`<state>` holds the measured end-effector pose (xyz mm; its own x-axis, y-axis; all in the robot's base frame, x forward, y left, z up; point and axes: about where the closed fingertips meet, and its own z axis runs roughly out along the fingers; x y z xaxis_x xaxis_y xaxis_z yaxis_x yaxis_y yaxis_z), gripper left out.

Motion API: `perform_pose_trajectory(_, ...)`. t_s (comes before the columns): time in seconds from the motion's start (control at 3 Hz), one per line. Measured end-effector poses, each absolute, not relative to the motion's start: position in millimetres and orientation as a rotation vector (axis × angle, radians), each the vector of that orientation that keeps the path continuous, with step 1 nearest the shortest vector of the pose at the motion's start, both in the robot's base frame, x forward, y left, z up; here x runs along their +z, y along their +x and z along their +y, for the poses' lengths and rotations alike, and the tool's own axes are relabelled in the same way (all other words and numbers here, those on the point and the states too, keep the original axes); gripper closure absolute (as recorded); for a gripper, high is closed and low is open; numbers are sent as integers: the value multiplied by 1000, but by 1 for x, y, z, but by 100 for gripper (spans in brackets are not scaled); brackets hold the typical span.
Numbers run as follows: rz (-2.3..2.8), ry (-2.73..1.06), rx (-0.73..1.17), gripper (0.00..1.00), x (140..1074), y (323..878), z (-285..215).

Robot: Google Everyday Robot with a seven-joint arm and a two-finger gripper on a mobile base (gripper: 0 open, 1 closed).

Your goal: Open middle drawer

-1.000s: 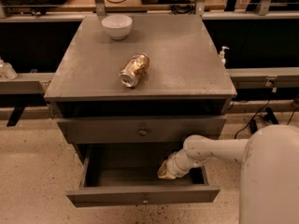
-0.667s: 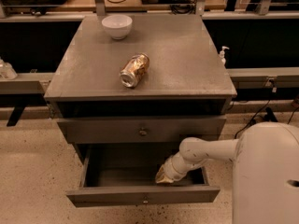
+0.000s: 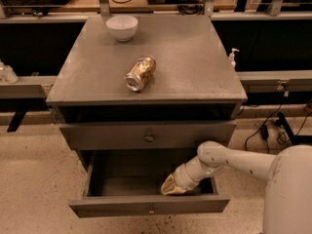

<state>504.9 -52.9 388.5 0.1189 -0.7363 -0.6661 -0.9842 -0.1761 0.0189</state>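
The middle drawer is a grey wooden drawer with a long flat front and a small round centre knob. It stands pulled out toward me below the closed drawer front, and its inside shows empty. My gripper reaches down into the open drawer from the right. It sits just behind the drawer's front panel, right of centre. The white arm comes in from the lower right.
On the cabinet top lie a crushed gold can on its side and a white bowl at the back left. Cables lie on the floor to the right. Dark shelving runs behind the cabinet.
My gripper has shifted a little left and toward the drawer's front inside the open drawer. The drawer stays pulled out. The can and bowl have not moved.
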Motion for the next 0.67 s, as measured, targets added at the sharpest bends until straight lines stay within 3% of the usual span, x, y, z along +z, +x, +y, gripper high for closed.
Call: perform_pose_trajectory(0.67, 1483, -2078, 994, 100, 411, 450, -53)
